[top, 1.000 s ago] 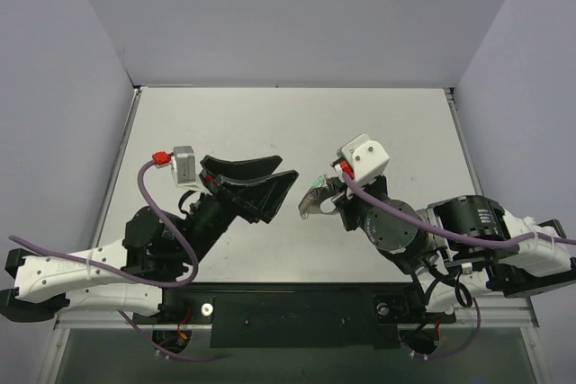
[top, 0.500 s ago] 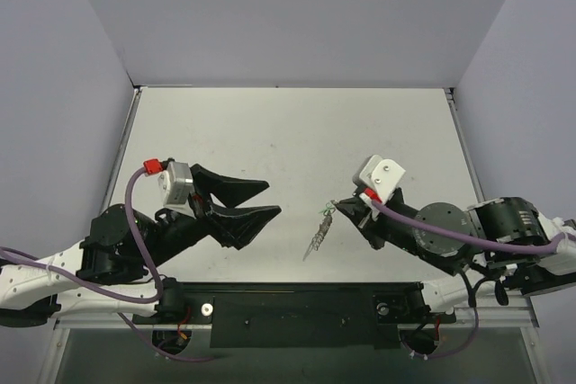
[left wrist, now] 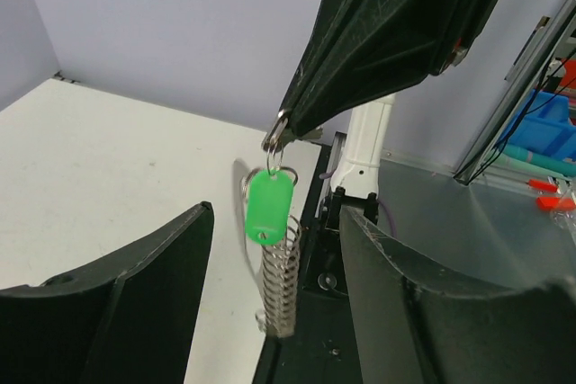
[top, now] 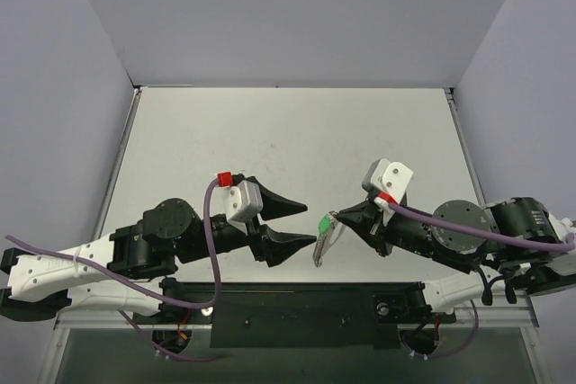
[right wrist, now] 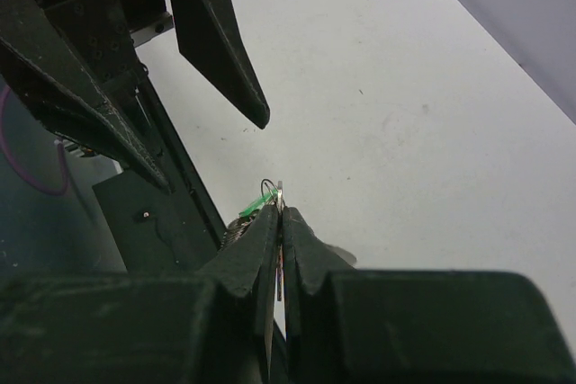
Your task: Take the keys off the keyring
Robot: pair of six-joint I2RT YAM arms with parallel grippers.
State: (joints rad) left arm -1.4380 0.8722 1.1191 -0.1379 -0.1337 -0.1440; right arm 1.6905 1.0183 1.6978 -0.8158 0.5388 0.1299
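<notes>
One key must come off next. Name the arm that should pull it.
Left. The left gripper, open, points at the hanging keyring bunch close by, free to pinch and pull. The right gripper is shut on the bunch's top, holding it up.

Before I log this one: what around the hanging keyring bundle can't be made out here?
Left wrist view: whether the right gripper pinches a key or the keyring; its fingertips cover it.
Top view: the keys, too small to count beside the green tag.
Right wrist view: the chain, almost wholly hidden behind the shut fingers.
</notes>
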